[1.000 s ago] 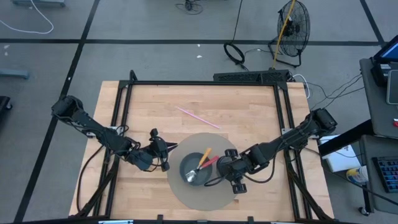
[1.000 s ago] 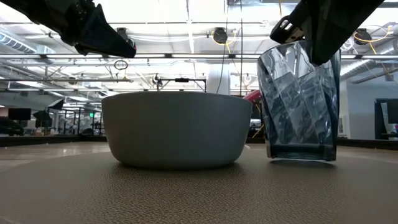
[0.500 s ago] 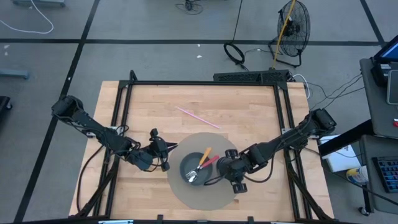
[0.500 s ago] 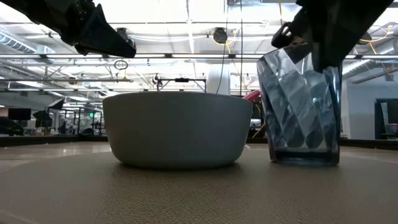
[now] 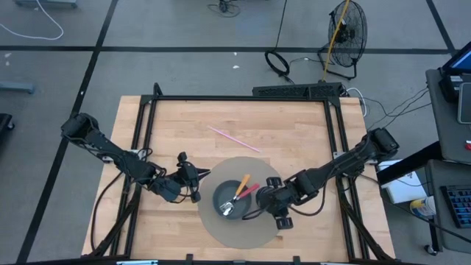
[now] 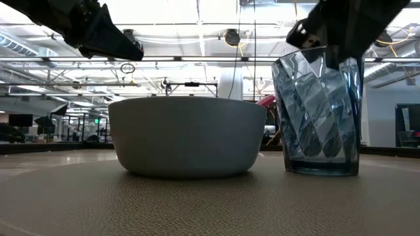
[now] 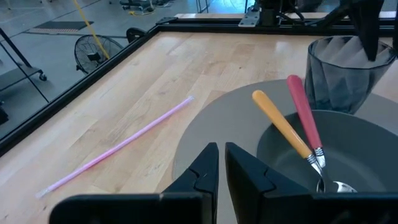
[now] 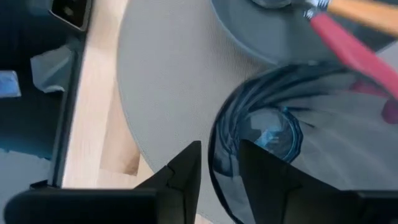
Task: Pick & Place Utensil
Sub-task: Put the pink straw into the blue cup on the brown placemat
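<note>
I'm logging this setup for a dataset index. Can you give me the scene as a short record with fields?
surface: round grey mat on a wooden table
bowl: grey round bowl on the mat
utensils: orange-handled and red-handled ones resting in the bowl
glass: faceted blue-tinted tumbler, upright beside the bowl
straw: pink, loose on the table
left gripper: near the bowl, shut, empty
right gripper: straddling the tumbler rim

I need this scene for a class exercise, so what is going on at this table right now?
Two robot arms work over a round grey mat. The right gripper sits at the rim of a blue-tinted glass tumbler standing upright on the mat, one finger on each side of its wall, jaws a little apart. Beside it, a grey bowl holds two utensils, one yellow-handled, one red-handled. The left gripper waits by the bowl, fingers nearly shut and empty. A pink straw lies on the wood.
</note>
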Robot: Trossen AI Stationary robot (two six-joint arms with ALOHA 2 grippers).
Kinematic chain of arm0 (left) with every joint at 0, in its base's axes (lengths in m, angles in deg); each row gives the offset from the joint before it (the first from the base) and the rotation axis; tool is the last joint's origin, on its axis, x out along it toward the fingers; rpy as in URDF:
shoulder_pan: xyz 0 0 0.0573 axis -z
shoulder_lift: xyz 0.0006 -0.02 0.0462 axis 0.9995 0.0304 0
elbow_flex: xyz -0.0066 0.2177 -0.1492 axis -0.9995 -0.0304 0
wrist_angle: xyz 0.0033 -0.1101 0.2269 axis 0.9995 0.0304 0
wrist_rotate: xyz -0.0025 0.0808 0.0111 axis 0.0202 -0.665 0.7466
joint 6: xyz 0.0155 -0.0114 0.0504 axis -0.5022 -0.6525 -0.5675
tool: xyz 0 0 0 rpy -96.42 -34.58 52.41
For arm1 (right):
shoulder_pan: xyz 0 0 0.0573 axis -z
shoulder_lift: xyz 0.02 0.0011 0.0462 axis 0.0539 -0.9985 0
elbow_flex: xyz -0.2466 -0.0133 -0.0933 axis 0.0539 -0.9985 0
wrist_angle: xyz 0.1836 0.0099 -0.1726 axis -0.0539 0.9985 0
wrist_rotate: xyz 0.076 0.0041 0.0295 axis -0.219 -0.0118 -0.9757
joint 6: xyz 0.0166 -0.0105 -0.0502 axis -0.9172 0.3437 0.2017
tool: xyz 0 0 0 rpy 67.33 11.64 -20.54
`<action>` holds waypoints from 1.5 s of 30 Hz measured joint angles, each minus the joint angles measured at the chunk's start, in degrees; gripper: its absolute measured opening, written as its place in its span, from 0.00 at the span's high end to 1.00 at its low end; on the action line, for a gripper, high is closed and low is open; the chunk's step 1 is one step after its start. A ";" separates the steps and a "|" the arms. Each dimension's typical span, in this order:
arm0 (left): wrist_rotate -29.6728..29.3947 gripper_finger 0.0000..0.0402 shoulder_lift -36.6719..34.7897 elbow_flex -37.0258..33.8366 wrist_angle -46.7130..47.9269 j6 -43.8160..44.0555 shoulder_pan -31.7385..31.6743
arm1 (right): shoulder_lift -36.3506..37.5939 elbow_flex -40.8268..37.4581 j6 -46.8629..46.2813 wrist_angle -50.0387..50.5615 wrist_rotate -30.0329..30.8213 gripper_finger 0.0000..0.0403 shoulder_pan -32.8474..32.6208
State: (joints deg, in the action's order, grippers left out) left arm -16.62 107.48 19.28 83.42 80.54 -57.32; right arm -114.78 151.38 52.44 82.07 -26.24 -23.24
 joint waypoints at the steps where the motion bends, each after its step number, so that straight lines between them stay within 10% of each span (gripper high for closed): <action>1: 0.00 0.91 0.00 0.00 0.00 0.08 0.00 | 0.40 0.04 0.01 -0.36 0.05 0.74 0.00; 12: 0.02 0.91 0.00 0.00 -0.12 0.20 0.00 | 8.98 0.11 2.32 -1.75 3.43 0.72 0.00; 22: 4.86 0.91 0.00 -0.02 0.72 1.76 0.02 | 18.34 0.14 13.78 -6.83 21.61 0.72 4.17; 35: -4.73 0.91 -0.09 -0.02 9.30 -2.33 0.40 | 14.58 6.40 23.96 -13.09 1.67 0.71 30.79; 45: -12.90 0.91 -7.72 -1.87 15.36 -4.22 1.05 | 10.17 7.37 25.59 -12.56 -0.13 0.71 38.84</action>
State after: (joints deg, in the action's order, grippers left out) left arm -29.52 99.76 17.41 98.78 76.32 -56.27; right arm -104.61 158.75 78.03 69.51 -26.37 15.61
